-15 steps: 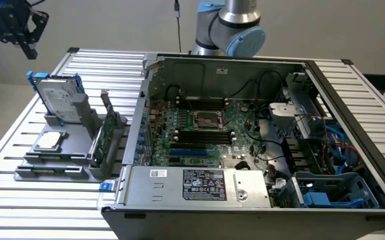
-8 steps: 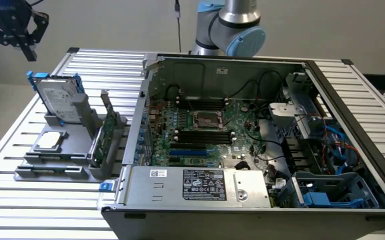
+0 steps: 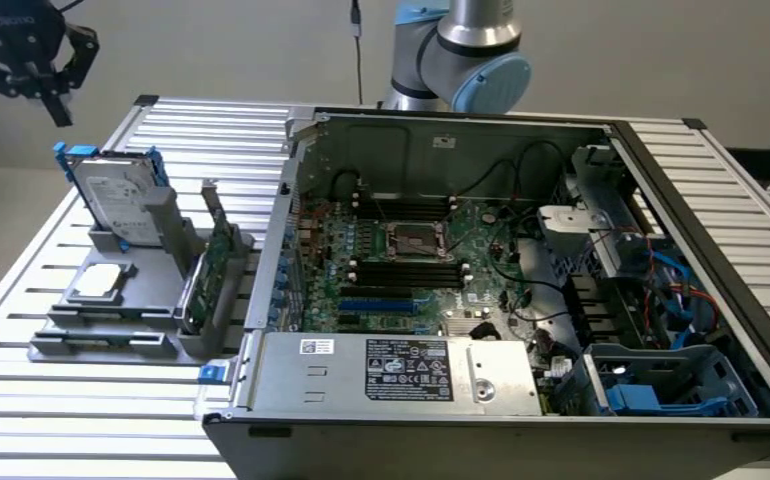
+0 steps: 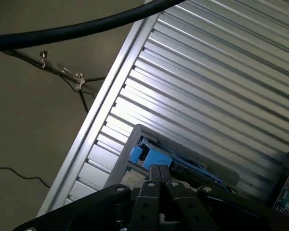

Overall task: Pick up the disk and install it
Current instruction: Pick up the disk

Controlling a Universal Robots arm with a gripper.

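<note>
Approach step, by my judgement: the gripper [image 3: 57, 108] hangs above the disk [image 3: 116, 196], apart from it, jaws pressed together and holding nothing. The disk stands upright in the grey rack [image 3: 98, 340] beside the open computer [image 3: 412, 372]. Grasping calls for parting the jaws and lining up over its top edge

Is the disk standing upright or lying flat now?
Upright, leaning back a little. The disk stands on its edge in the grey stand, label facing out; the shut pincer hangs higher up, apart from it.
</note>
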